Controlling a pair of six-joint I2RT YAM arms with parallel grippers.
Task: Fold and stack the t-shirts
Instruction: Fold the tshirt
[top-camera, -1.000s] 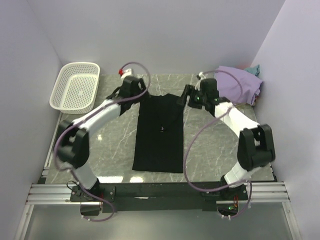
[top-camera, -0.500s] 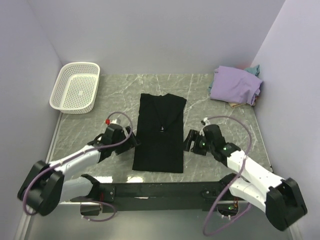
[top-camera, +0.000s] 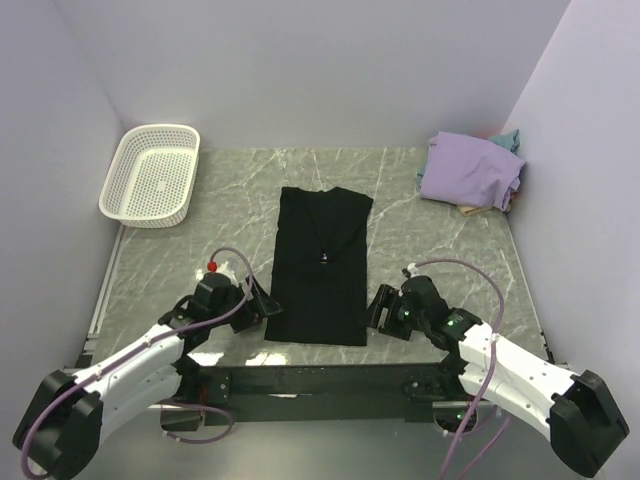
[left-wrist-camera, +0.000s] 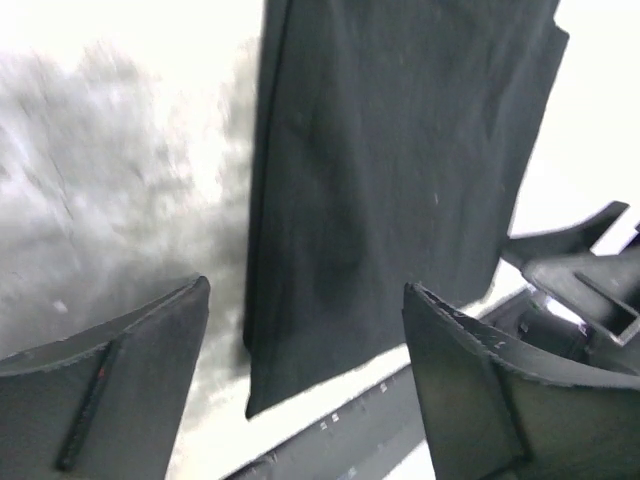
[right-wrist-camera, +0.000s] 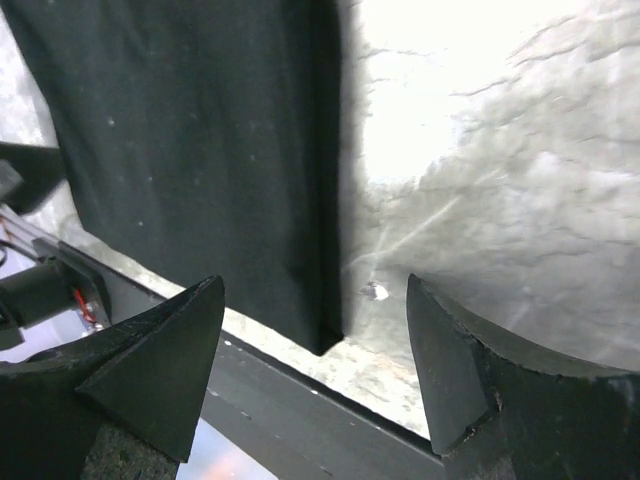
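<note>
A black t-shirt (top-camera: 322, 265) lies folded into a long strip in the middle of the table, with a small light mark showing. A lavender t-shirt (top-camera: 470, 170) sits bunched at the back right, a bit of teal cloth (top-camera: 508, 138) behind it. My left gripper (top-camera: 262, 298) is open beside the strip's near left corner (left-wrist-camera: 262, 395). My right gripper (top-camera: 378, 307) is open beside the near right corner (right-wrist-camera: 325, 335). Neither touches the black t-shirt (left-wrist-camera: 400, 170), whose right edge (right-wrist-camera: 200, 150) fills the right wrist view.
A white perforated basket (top-camera: 151, 175) stands at the back left. The table's near edge with its metal rail (top-camera: 320, 378) runs just below both grippers. Walls close in on three sides.
Both arms have swung from the shirt's far end down to its near corners. The shirt lies as before.
</note>
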